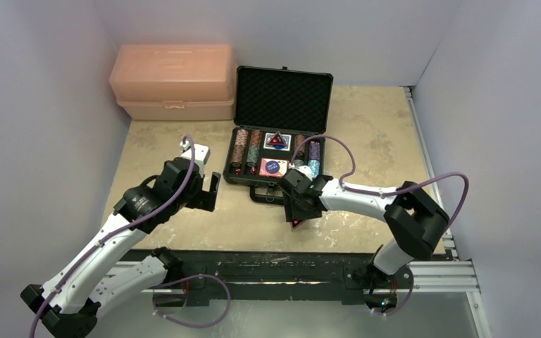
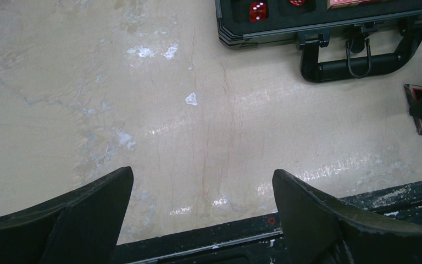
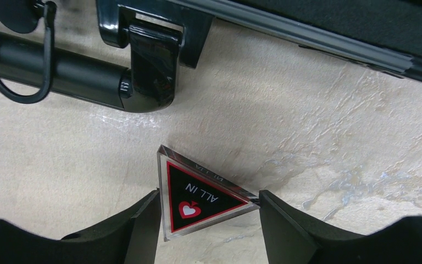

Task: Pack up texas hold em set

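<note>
Case (image 1: pixel 282 98) lay open with chips (image 1: pixel 239 151), decks (image 1: pixel 273 167) and dice (image 2: pixel 257 11) in; my right jaws clamped one button (image 3: pixel 198 201) still out on the bench (image 1: pixel 366 127), my left jaws gaped empty.

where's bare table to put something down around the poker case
Free: table right of the case, and the wide stretch between the handle and the open left gripper. Crowded: in front of the handle, where the right gripper pinches the ALL IN button.
</note>
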